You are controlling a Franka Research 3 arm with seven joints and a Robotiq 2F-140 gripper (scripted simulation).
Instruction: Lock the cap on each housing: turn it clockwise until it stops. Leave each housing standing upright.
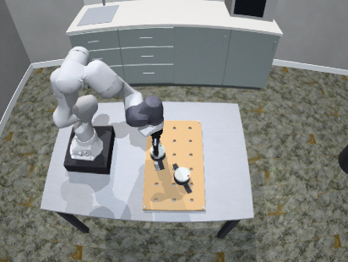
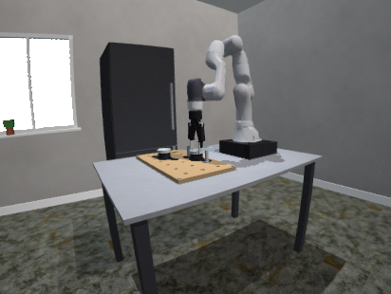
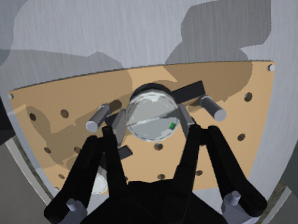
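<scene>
From the top, two capped housings stand on the pegboard (image 1: 194, 169) toward the bench's (image 1: 224, 122) front edge: one cap (image 1: 182, 173) free, the other (image 1: 158, 153) under the tool (image 1: 157, 148). The exterior view shows both housings upright. At the wrist, the tool's fingers clamp one cap (image 3: 153, 116).

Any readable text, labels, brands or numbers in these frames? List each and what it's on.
None: no words, numbers or brand marks can be read in any view.
Cap held in the pincer: a small green mark near its rim, a colour dot and not text.
Second cap: a small red dot, not text.
Pegboard, cabinets, fridge and arm base: plain surfaces, no labels visible.
</scene>
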